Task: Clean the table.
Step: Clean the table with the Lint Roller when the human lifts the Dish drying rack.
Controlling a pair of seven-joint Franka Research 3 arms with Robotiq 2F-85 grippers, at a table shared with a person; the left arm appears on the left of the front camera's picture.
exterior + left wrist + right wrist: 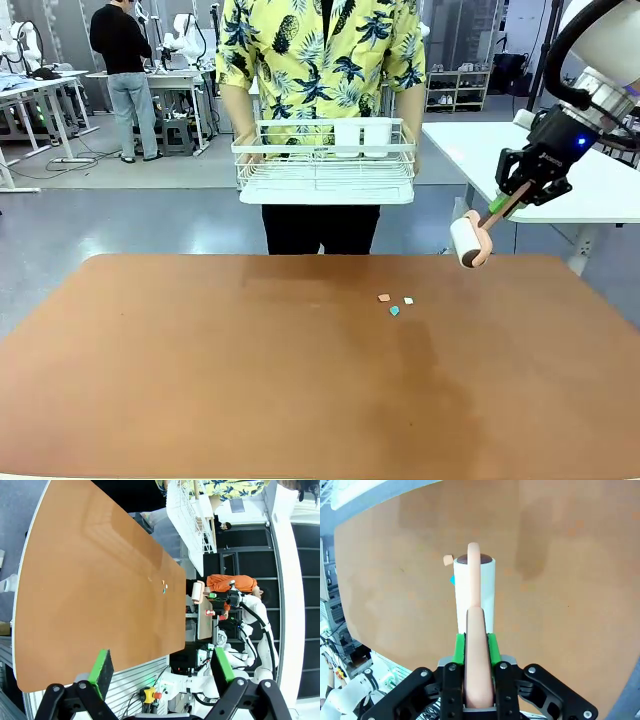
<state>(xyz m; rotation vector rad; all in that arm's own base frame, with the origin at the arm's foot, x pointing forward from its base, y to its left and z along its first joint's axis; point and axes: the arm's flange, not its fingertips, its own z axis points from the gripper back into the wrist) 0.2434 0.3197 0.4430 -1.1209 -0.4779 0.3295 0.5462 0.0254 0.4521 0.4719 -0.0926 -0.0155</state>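
While the right tool (505, 203) clamped a pink-handled white lint roller (466, 240) above the far edge of the reddish-brown leather-like worktop (200, 380) and the left tool (162, 666) stood apart, a tilted roll could scatter the small coloured scraps (395, 302).

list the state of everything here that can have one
lint roller: held by its handle, in the air
right hand: shut on lint roller
left hand: open, empty
table: not yet clean
scraps: three, lying loose on table
wire rack: carried by the person, white cups inside
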